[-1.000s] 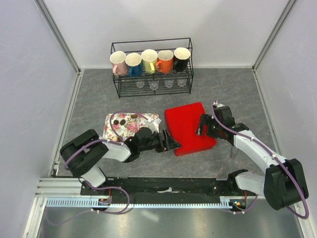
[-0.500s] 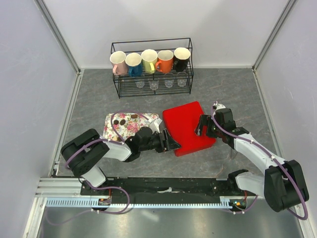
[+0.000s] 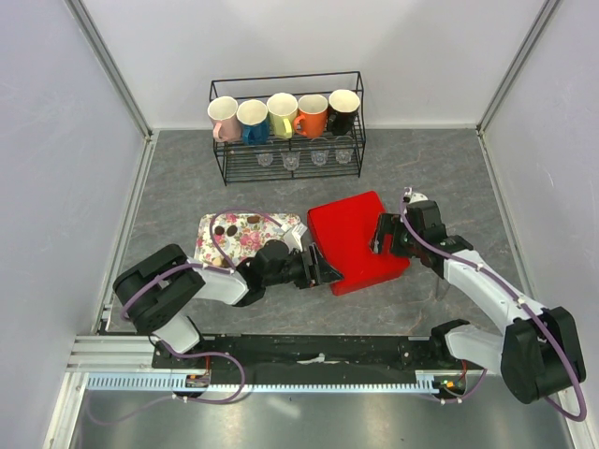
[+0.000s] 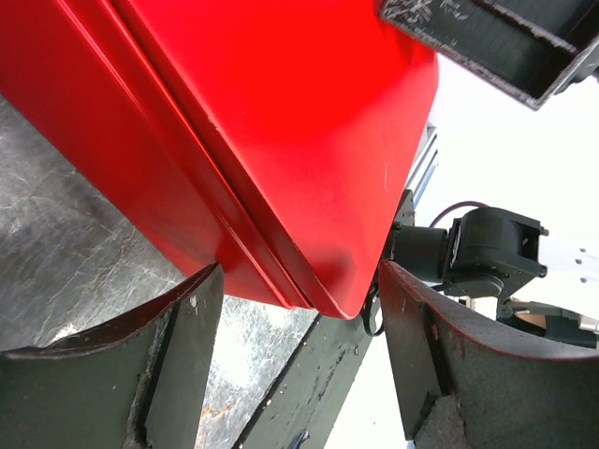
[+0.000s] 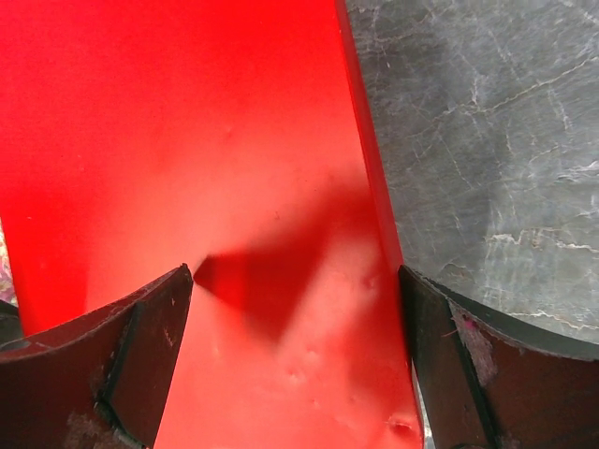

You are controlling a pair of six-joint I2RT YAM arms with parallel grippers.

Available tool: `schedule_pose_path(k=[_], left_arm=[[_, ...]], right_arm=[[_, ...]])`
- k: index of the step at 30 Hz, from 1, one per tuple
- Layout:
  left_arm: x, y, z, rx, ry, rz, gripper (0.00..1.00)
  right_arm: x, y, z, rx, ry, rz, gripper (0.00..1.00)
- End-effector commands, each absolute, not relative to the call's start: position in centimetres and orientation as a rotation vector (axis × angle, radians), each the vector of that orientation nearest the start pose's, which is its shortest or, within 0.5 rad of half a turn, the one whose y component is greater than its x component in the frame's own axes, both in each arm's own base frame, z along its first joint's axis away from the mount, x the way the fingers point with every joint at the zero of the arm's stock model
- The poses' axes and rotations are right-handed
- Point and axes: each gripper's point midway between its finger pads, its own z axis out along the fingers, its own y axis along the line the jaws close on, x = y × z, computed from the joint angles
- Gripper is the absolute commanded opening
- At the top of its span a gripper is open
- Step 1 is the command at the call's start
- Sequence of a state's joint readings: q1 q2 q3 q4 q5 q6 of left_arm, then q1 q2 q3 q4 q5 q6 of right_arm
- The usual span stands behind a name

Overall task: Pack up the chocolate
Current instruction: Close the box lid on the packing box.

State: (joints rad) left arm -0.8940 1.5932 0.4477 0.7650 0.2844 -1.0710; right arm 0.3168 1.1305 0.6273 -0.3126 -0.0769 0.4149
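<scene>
A few dark brown chocolates (image 3: 223, 229) lie at the left end of a flowered tray (image 3: 245, 236). Beside it sits a red box (image 3: 356, 241) with its lid on; the seam between lid and base (image 4: 245, 245) shows in the left wrist view. My left gripper (image 3: 328, 271) is at the box's near left corner, open, with that corner (image 4: 348, 301) between its fingertips (image 4: 198, 297). My right gripper (image 3: 382, 236) hovers open over the lid's right edge (image 5: 367, 168), with nothing held. Whatever is inside the box is hidden.
A black wire rack (image 3: 286, 140) with several coloured mugs and small glasses stands at the back. Grey stone-patterned tabletop (image 5: 487, 140) lies right of the box. White walls close in both sides. The left arm's body covers the tray's near edge.
The right gripper has barely moved over the lid. The red box has shifted by a hair. The left arm has stayed in place.
</scene>
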Motion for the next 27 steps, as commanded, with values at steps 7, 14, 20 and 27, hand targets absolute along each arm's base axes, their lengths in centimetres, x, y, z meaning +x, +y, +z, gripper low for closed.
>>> schedule_pose_path(k=[7,14,20,27], left_arm=[[18.5,-36.6,10.3,0.039,2.178,-1.508,0.74],[18.5,-36.6,10.1,0.046,2.183,-1.504,0.74],[18.7,-36.5,10.3,0.054,2.178,-1.487,0.74],[19.3,-35.9,10.9,0.060,2.162,-1.425,0.75]], right_arm=[[27.4,12.7,8.5,0.068,2.463,0.440,0.98],[26.1,11.7,6.1,0.100,2.524,0.381,0.98],[26.8,11.9,8.3,0.128,2.440,0.414,0.98],[27.9,12.0,11.1,0.147,2.354,0.433,0.98]])
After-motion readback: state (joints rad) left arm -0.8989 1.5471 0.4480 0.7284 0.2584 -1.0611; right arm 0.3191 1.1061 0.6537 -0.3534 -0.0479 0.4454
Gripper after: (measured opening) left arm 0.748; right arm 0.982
